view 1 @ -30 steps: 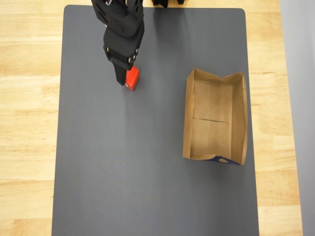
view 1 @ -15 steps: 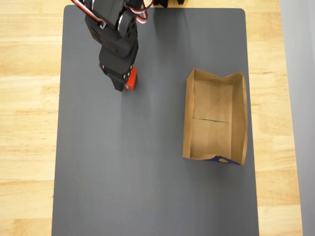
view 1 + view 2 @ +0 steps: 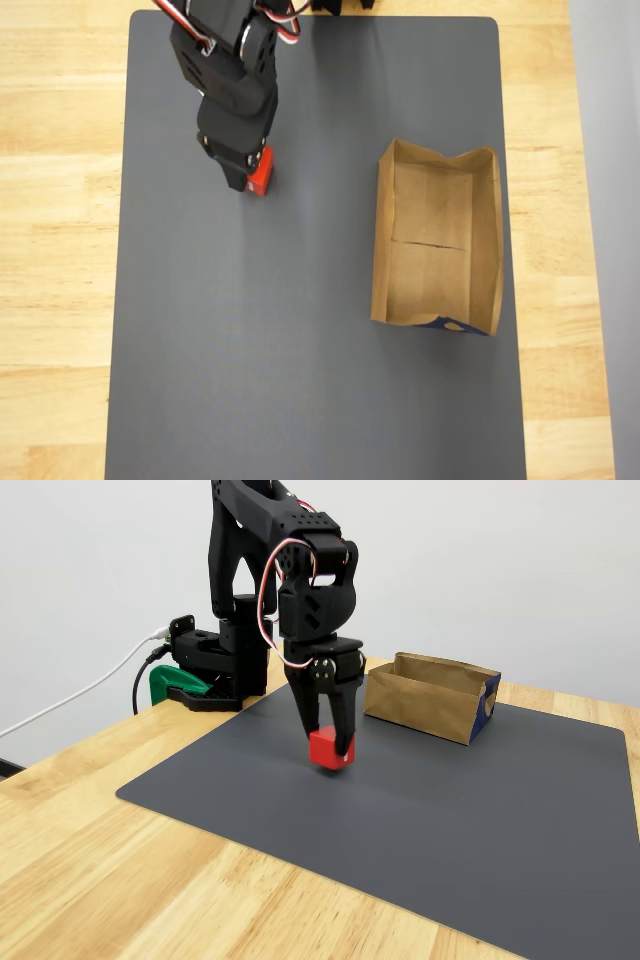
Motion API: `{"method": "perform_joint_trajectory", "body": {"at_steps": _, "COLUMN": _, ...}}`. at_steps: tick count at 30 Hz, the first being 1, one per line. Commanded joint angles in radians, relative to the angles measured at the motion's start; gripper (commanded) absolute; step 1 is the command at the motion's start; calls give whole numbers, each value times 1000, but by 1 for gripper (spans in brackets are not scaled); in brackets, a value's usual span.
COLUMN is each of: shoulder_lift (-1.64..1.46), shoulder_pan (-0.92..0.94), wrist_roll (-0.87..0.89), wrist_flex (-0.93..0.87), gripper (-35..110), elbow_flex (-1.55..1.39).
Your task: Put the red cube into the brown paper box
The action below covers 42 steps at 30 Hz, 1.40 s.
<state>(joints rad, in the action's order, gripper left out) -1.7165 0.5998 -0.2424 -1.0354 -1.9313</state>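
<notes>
The red cube (image 3: 260, 173) (image 3: 326, 750) sits between the black fingers of my gripper (image 3: 250, 180) (image 3: 332, 752), which is shut on it, at the mat's far left in the overhead view. Whether the cube touches the mat or hangs just above it, I cannot tell. The brown paper box (image 3: 382, 240) (image 3: 420, 702) stands open-topped well to the right of the gripper, apart from it. A crease crosses its bare floor, and a dark blue patch (image 3: 452, 325) (image 3: 489, 702) marks one end.
A dark grey mat (image 3: 300, 350) (image 3: 450, 820) covers most of the light wooden table (image 3: 55, 250) (image 3: 120, 880). The arm's base with a green clamp (image 3: 170, 683) and cables stands at the mat's back edge.
The arm has shifted slightly left in the overhead view, and the red cube has moved with it between the fingers. The box has not moved.
</notes>
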Motion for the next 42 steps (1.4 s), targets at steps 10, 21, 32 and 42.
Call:
{"method": "perform_joint_trajectory", "body": {"at_steps": 10, "shoulder_lift": -643, "shoulder_pan": -244, "wrist_roll": -86, "wrist_flex": 388, "gripper": 0, "elbow_flex": -434}}
{"method": "perform_joint_trajectory", "body": {"at_steps": 21, "shoulder_lift": -752, "shoulder_pan": -505, "wrist_roll": -84, "wrist_flex": 446, "gripper": 0, "elbow_flex": -456}}
{"method": "perform_joint_trajectory", "body": {"at_steps": 32, "shoulder_lift": -577, "shoulder_pan": -719, "wrist_roll": -166, "wrist_flex": 495, "gripper": 0, "elbow_flex": -425}}
{"method": "perform_joint_trajectory", "body": {"at_steps": 42, "shoulder_lift": -471, "shoulder_pan": -790, "wrist_roll": -267, "wrist_flex": 534, "gripper": 0, "elbow_flex": -439}}
